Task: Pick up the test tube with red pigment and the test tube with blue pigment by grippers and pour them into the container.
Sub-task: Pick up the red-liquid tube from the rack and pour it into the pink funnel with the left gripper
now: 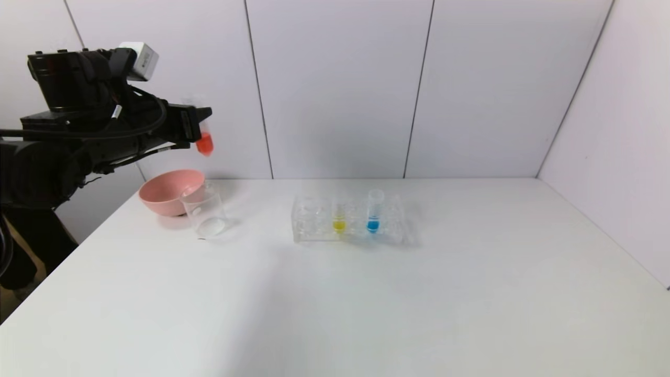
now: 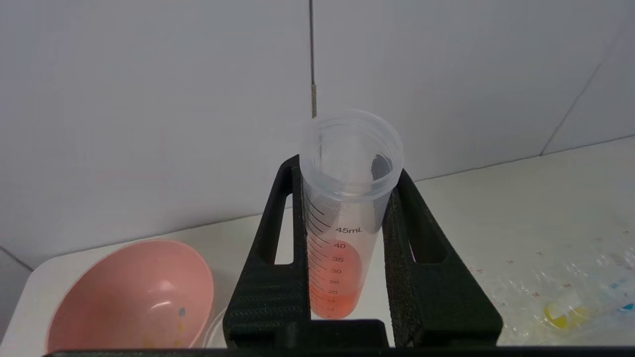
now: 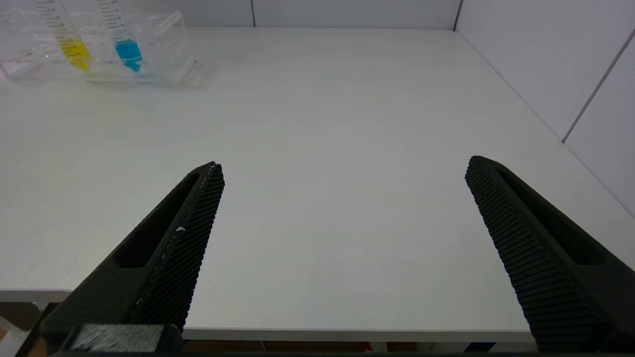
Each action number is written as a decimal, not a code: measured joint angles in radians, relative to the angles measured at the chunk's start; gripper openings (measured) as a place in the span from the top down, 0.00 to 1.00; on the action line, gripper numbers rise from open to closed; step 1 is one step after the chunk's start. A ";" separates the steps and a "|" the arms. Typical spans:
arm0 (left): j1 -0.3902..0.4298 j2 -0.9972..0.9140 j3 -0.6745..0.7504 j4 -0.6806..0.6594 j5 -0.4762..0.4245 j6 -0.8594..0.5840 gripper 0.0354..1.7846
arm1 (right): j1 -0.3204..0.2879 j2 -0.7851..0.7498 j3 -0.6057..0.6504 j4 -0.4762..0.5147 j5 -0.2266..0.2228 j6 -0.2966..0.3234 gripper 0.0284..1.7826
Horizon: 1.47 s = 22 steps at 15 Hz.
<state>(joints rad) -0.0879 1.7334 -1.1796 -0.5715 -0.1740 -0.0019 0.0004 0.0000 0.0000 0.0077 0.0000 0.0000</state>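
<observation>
Black left fingers (image 2: 278, 258) tight around red-pigment tube (image 2: 342, 238) (right fingers (image 3: 198, 218) wide).

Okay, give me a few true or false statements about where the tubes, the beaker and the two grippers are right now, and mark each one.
1. The left gripper is shut on the test tube with red pigment. True.
2. The test tube with blue pigment lies flat on the table. False: it stands upright in the tube rack, beside the yellow tube.
3. The container stands next to the pink bowl. True.
4. The right gripper holds a tube. False: its fingers are spread wide with nothing between them.
5. Red liquid fills the container. False: it looks empty; the red is in the lifted tube.
</observation>
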 joint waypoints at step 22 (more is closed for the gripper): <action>0.228 -0.007 0.087 -0.007 -0.150 -0.043 0.77 | 0.000 0.000 0.000 0.000 0.000 0.000 0.00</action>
<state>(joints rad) 0.1398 1.7266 -1.0923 -0.5783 -0.3240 -0.0447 0.0000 0.0000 0.0000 0.0077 0.0000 0.0000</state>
